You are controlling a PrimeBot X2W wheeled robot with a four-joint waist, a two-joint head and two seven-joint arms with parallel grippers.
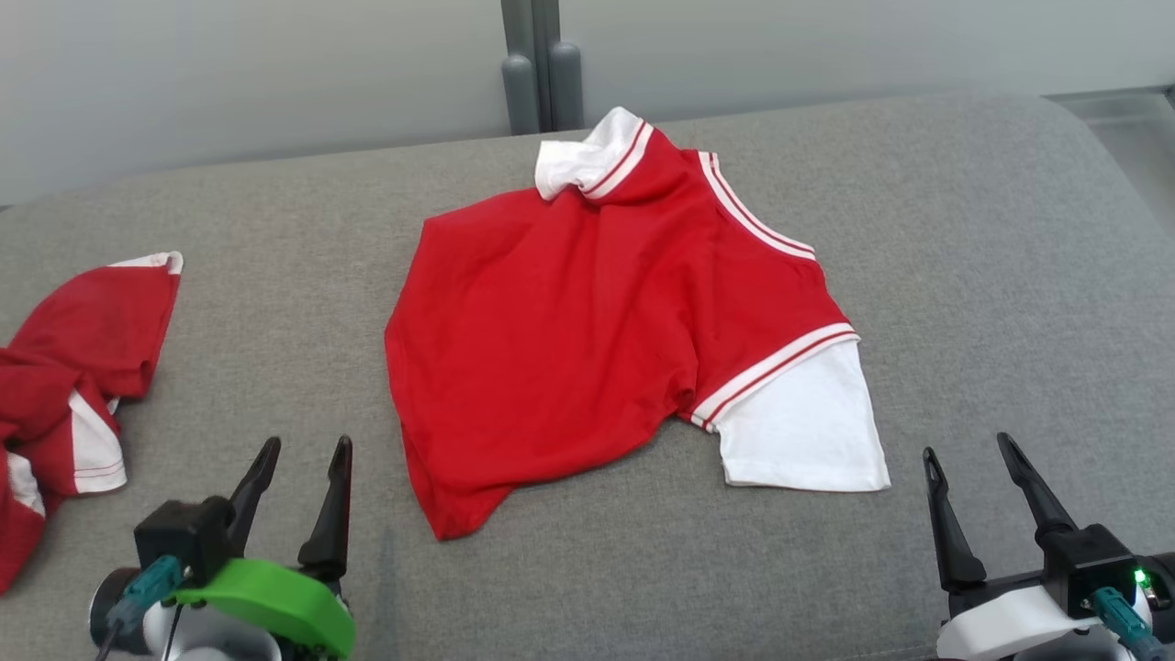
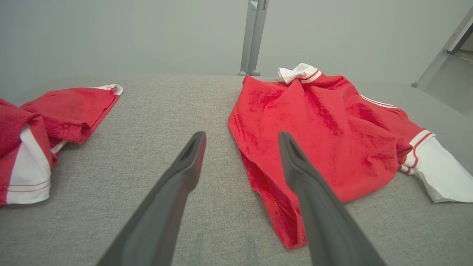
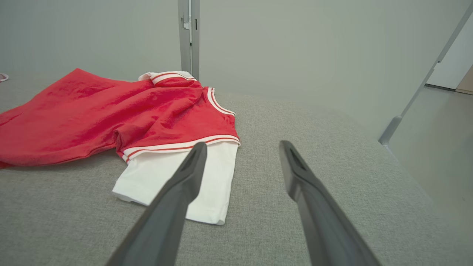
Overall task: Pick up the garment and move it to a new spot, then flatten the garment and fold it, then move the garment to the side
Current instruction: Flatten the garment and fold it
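Note:
A red garment with a white collar and a white sleeve lies crumpled in the middle of the grey cushion. The left wrist view has this garment to the right of the fingers; in the right wrist view the garment lies to the left, its white sleeve just past the left fingertip. My left gripper hovers open near the front left, short of the garment's lower corner. My right gripper stands open at the front right, beside the white sleeve. Neither holds anything.
A second red and white garment is bunched at the cushion's left edge, also seen as a red heap in the left wrist view. A grey post rises behind the cushion against a pale wall. The cushion drops off at the right.

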